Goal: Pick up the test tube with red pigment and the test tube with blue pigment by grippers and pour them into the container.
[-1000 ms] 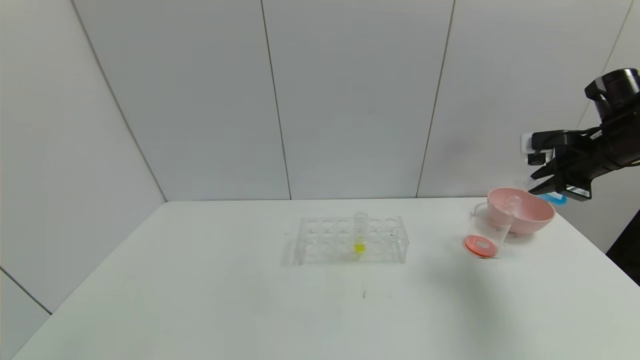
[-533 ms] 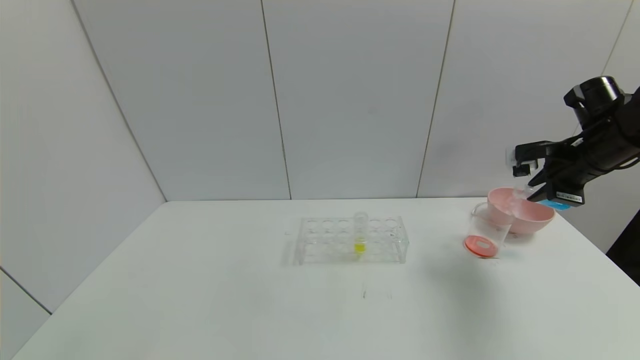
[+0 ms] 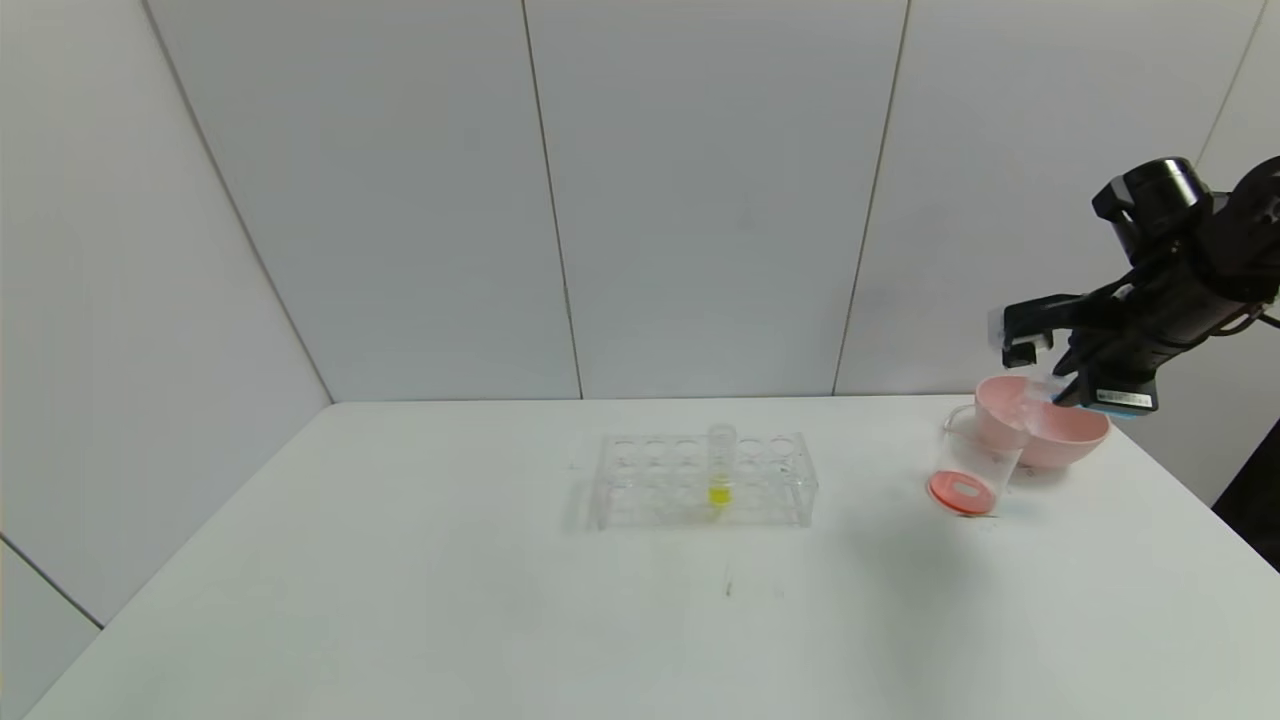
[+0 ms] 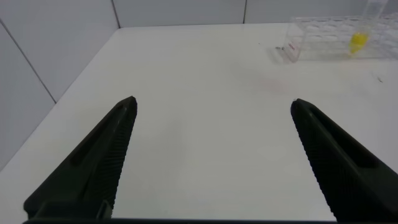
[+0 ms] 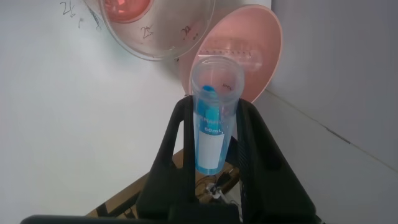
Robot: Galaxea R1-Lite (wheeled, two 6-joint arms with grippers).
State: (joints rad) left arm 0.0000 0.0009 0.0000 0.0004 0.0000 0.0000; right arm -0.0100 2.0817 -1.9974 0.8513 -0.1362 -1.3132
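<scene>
Nearest to the robot, the left gripper hangs low over bare table, its jaws spread wide apart with nothing between them. Further out, mid-table, sits the clear rack with one yellow tube standing upright in it. Off to the right, the beaker stands on the table with orange-red liquid pooled in its bottom, touching or just in front of the pink bowl. Above that bowl's rim is the right gripper, reaching in from the right edge. Its jaws are clamped on the blue tube, and the right wrist view shows it plainly: blue liquid low in the tube, a white label on its side, open mouth pointing toward the beaker and bowl. The tube's mouth is just short of the beaker's rim, tilted that way. The red tube can't be made out anywhere on the table.
</scene>
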